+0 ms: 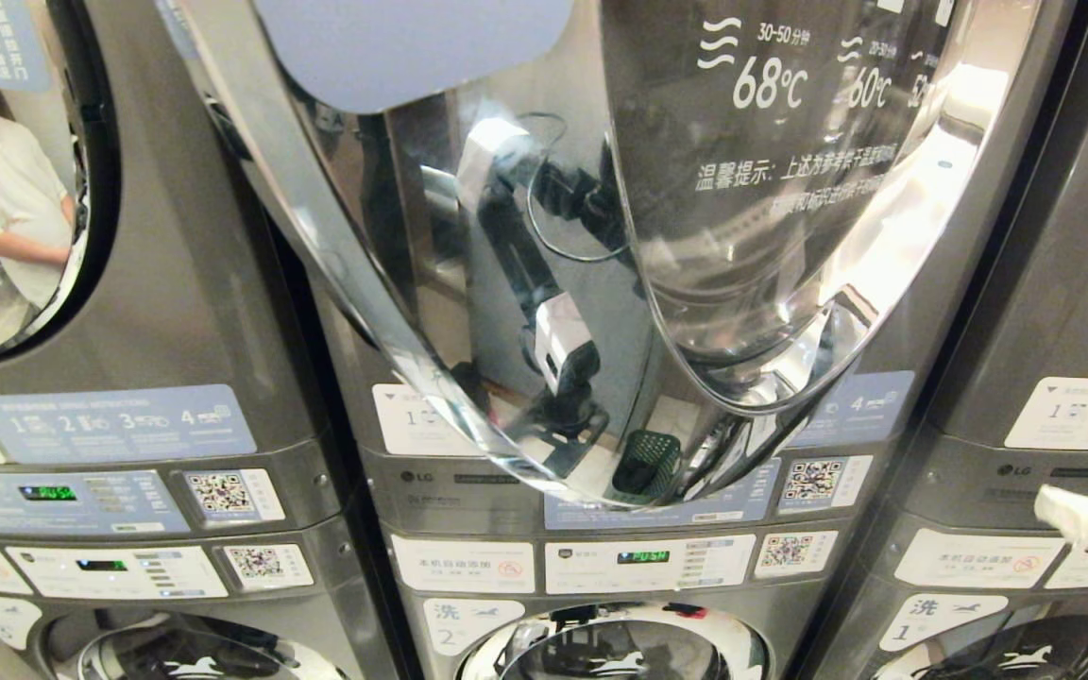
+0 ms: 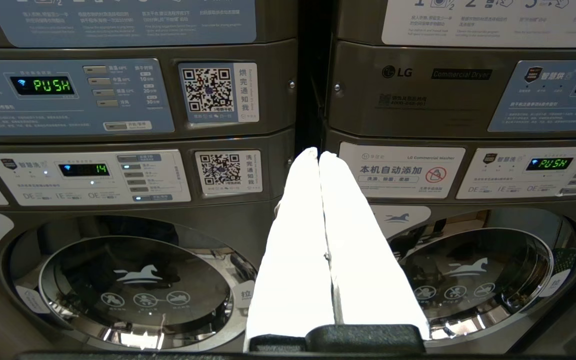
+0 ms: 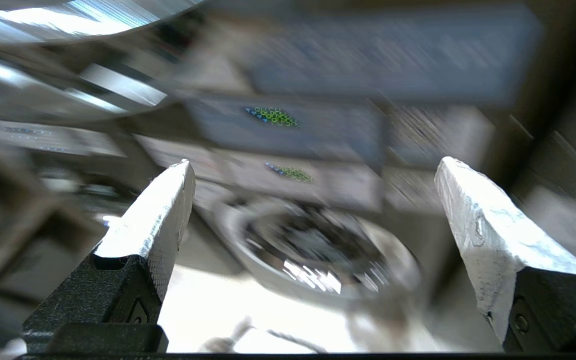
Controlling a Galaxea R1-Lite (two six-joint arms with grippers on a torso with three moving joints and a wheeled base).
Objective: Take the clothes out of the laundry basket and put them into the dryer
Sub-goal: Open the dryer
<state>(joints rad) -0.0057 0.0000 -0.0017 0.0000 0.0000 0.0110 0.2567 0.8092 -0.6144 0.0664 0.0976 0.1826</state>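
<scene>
A bank of grey stacked laundry machines is seen filling the frame, with no wall or floor left bare.

Three columns of machines [image 1: 176, 283] are set side by side, with dark gaps between them. A round porthole [image 1: 15, 179] is seen at the upper left of the head view, in which a person in a white top is reflected. Label panels [image 1: 114, 423], QR stickers [image 1: 223, 493] and green "PUSH" displays [image 1: 46, 492] are carried across the middle band. Round washer doors [image 1: 615, 647] are cut off at the lower edge. Bright indoor light is thrown back from the chrome and glass, and a pale floor is glimpsed only in reflection.
</scene>
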